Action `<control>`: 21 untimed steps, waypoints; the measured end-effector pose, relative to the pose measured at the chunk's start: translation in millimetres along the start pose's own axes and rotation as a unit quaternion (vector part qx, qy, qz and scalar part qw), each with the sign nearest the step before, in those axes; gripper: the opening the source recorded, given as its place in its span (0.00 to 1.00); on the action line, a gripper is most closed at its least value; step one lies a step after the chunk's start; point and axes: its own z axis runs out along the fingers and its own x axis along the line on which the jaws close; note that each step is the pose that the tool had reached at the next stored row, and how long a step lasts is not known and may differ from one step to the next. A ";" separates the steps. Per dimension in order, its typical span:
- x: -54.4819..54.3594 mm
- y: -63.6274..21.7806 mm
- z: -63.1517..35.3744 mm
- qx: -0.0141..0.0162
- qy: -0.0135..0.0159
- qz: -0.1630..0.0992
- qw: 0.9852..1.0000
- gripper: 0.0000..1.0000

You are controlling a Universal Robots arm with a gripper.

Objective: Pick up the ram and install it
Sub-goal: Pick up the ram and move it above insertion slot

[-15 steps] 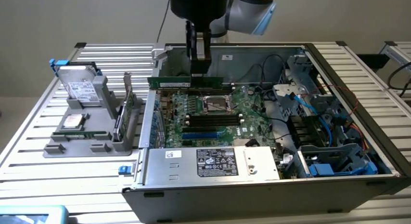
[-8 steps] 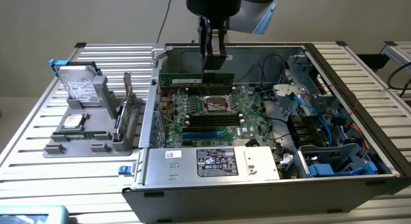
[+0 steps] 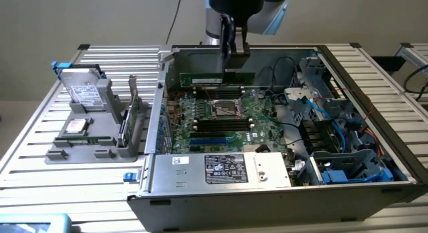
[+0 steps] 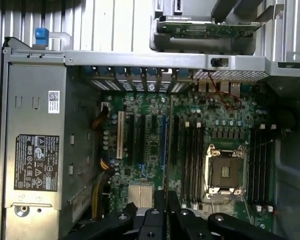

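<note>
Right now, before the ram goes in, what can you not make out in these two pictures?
Exterior view: which slot lies under the ram; the angle does not settle it.
Exterior view: part of the ram's top edge, covered by the gripper holding it.
Both views: print on the power supply label, too small.
Wrist view: the grey holder, cut off by the picture's edge.

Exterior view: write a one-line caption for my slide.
The gripper holds the ram edge-down over the motherboard inside the open computer case.
</note>
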 end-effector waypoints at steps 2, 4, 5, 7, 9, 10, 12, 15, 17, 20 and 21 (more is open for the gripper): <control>-5.8 -2.2 0.6 0.002 0.000 0.000 1.000 0.14; -11.4 -4.3 1.1 0.003 0.000 0.000 1.000 0.14; -14.0 -5.2 1.3 0.004 0.000 0.000 1.000 0.14; -18.8 -7.0 1.8 0.007 0.000 0.000 1.000 0.14; -23.0 -8.3 2.0 0.009 -0.001 0.000 1.000 0.14; -24.9 -8.6 2.1 0.010 -0.001 0.000 1.000 0.14; -28.8 -8.8 2.5 0.011 -0.001 0.000 1.000 0.14; -34.6 -8.9 3.7 0.011 -0.002 0.000 1.000 0.14; -39.5 -9.0 4.7 0.011 -0.003 0.000 1.000 0.14; -47.5 -9.3 6.7 0.011 -0.003 0.000 1.000 0.14; -50.1 -9.3 7.4 0.011 -0.003 0.000 1.000 0.14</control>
